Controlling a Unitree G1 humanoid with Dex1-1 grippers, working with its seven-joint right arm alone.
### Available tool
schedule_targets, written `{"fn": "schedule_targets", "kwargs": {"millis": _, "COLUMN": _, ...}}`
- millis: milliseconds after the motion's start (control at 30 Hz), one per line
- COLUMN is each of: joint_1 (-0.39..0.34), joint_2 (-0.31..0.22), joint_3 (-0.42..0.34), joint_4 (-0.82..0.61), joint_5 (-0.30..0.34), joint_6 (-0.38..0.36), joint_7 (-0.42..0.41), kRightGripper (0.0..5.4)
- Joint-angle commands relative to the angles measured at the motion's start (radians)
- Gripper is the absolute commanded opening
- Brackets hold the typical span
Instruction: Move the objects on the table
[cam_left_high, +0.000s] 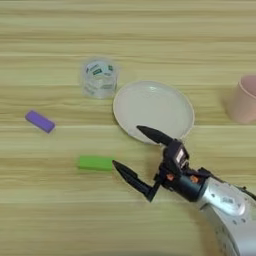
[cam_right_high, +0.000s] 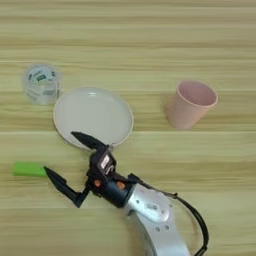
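Two blocks (cam_left_high: 95, 163) — one cup (cam_right_high: 191, 104).

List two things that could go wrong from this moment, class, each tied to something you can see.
1. The open pincer has its lower fingertip right beside the green block; a small advance may push the block away rather than grip it.
2. Its upper finger lies over the cream plate's near rim, so closing or swinging could nudge the plate, perhaps toward the clear tape roll.

A robot test bench: bare wooden table (cam_left_high: 60, 210) with scattered props.
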Motion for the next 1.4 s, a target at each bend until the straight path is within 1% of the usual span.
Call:
{"fn": "schedule_targets", "kwargs": {"millis": 33, "joint_1": -0.042, "joint_2": -0.02, "joint_3": 0.021, "joint_4": -0.053, "joint_5": -0.078, "joint_6": -0.005, "joint_7": -0.044, "kRightGripper": 5.38}}
{"fn": "schedule_targets", "kwargs": {"millis": 133, "joint_1": -0.039, "joint_2": -0.051, "joint_3": 0.033, "joint_4": -0.099, "joint_5": -0.123, "joint_6": 0.021, "joint_7": -0.043, "kRightGripper": 5.38}}
{"fn": "schedule_targets", "kwargs": {"millis": 233, "joint_1": -0.053, "joint_2": -0.075, "joint_3": 0.04, "joint_4": -0.118, "joint_5": -0.166, "joint_6": 0.052, "joint_7": -0.049, "kRightGripper": 5.38}}
{"fn": "schedule_targets", "kwargs": {"millis": 300, "joint_1": -0.065, "joint_2": -0.086, "joint_3": 0.046, "joint_4": -0.129, "joint_5": -0.191, "joint_6": 0.084, "joint_7": -0.053, "kRightGripper": 5.38}}
{"fn": "schedule_targets", "kwargs": {"millis": 367, "joint_1": -0.078, "joint_2": -0.092, "joint_3": 0.049, "joint_4": -0.141, "joint_5": -0.204, "joint_6": 0.131, "joint_7": -0.054, "kRightGripper": 5.38}}
{"fn": "schedule_targets", "kwargs": {"millis": 467, "joint_1": -0.094, "joint_2": -0.094, "joint_3": 0.054, "joint_4": -0.165, "joint_5": -0.183, "joint_6": 0.215, "joint_7": -0.036, "kRightGripper": 5.38}}
{"fn": "schedule_targets", "kwargs": {"millis": 600, "joint_1": -0.104, "joint_2": -0.092, "joint_3": 0.062, "joint_4": -0.194, "joint_5": -0.125, "joint_6": 0.309, "joint_7": 0.003, "kRightGripper": 5.38}}
{"fn": "schedule_targets", "kwargs": {"millis": 800, "joint_1": -0.12, "joint_2": -0.075, "joint_3": 0.058, "joint_4": -0.191, "joint_5": -0.054, "joint_6": 0.4, "joint_7": 0.024, "kRightGripper": 5.38}}
{"fn": "schedule_targets", "kwargs": {"millis": 933, "joint_1": -0.124, "joint_2": -0.073, "joint_3": 0.072, "joint_4": -0.174, "joint_5": -0.042, "joint_6": 0.416, "joint_7": 0.032, "kRightGripper": 5.38}}
{"fn": "schedule_targets", "kwargs": {"millis": 1167, "joint_1": -0.143, "joint_2": -0.065, "joint_3": 0.089, "joint_4": -0.128, "joint_5": -0.054, "joint_6": 0.408, "joint_7": 0.022, "kRightGripper": 5.38}}
{"fn": "schedule_targets", "kwargs": {"millis": 1300, "joint_1": -0.153, "joint_2": -0.058, "joint_3": 0.107, "joint_4": -0.099, "joint_5": -0.095, "joint_6": 0.371, "joint_7": -0.002, "kRightGripper": 5.38}}
{"fn": "schedule_targets", "kwargs": {"millis": 1400, "joint_1": -0.16, "joint_2": -0.051, "joint_3": 0.115, "joint_4": -0.078, "joint_5": -0.112, "joint_6": 0.357, "joint_7": -0.015, "kRightGripper": 5.38}}
